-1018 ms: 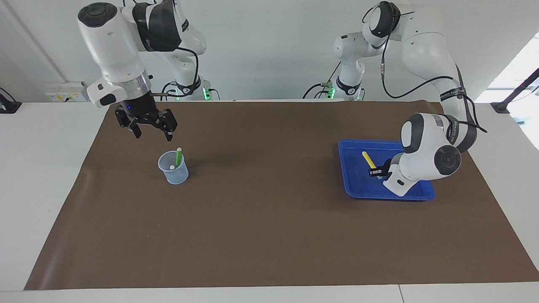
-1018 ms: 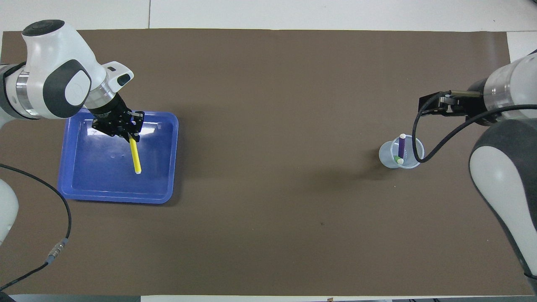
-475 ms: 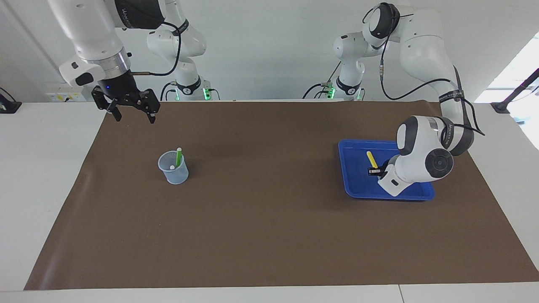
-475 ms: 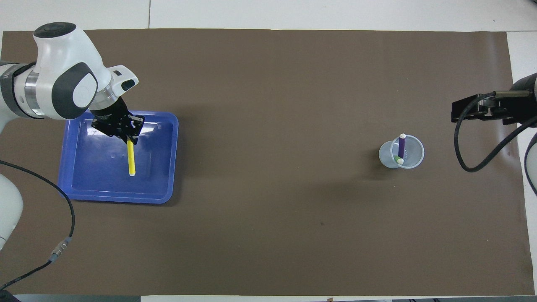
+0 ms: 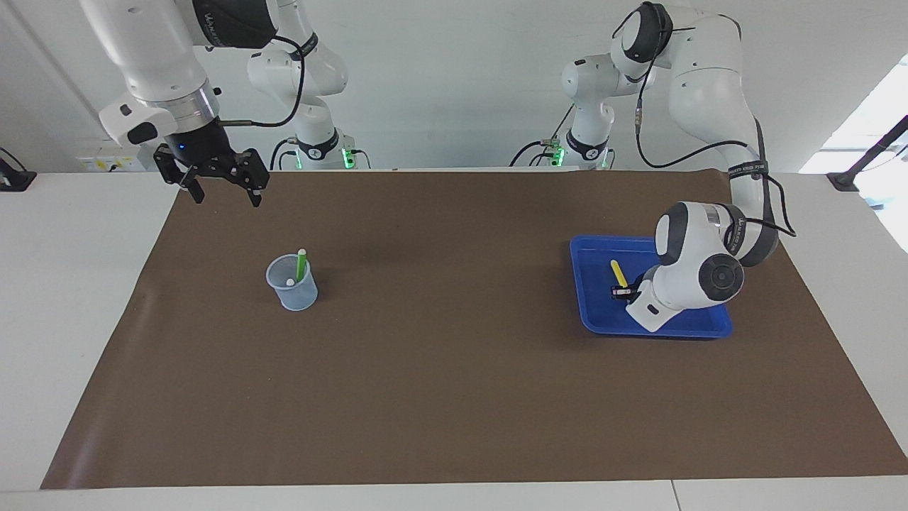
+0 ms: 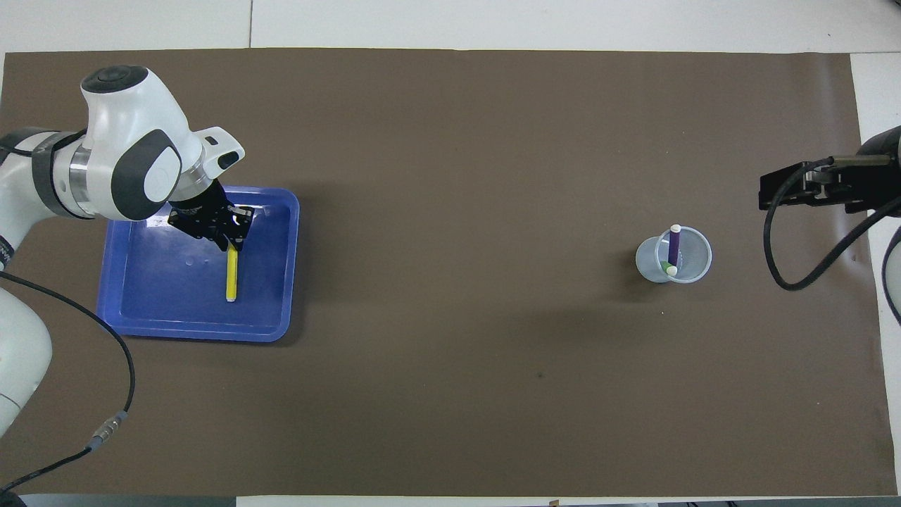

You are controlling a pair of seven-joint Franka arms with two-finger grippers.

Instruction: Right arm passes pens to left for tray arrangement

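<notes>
— Brown mat (image 5: 454, 390), was that all there was along the bottom of the facing frame?

— Yes, bare mat spread over the white table (image 5: 71, 284). Higher up, at middle right of that frame, sat the blue tray (image 5: 596, 312). The yellow pen (image 5: 618, 272) was inside it, and the left end effector (image 5: 623, 291) was down at the pen's lower end.

— Was it pinching the pen?

— I could not tell whether it was clamped or had let go. From overhead the pen ran straight down the frame from the end effector, within the tray's rim at the left.

— And the other pens?

— At middle left of the facing frame stood the pale plastic cup (image 5: 292, 287), well apart from the tray. The green pen (image 5: 301, 264) leaned in it, pale tip poking above the rim. The purple pen (image 6: 674, 243) showed only from overhead, in the same cup.

— The right arm?

— Its end effector (image 5: 227, 197) hung in the upper left of the facing frame, over the mat's top edge, fingers spread wide, holding nothing.
</notes>
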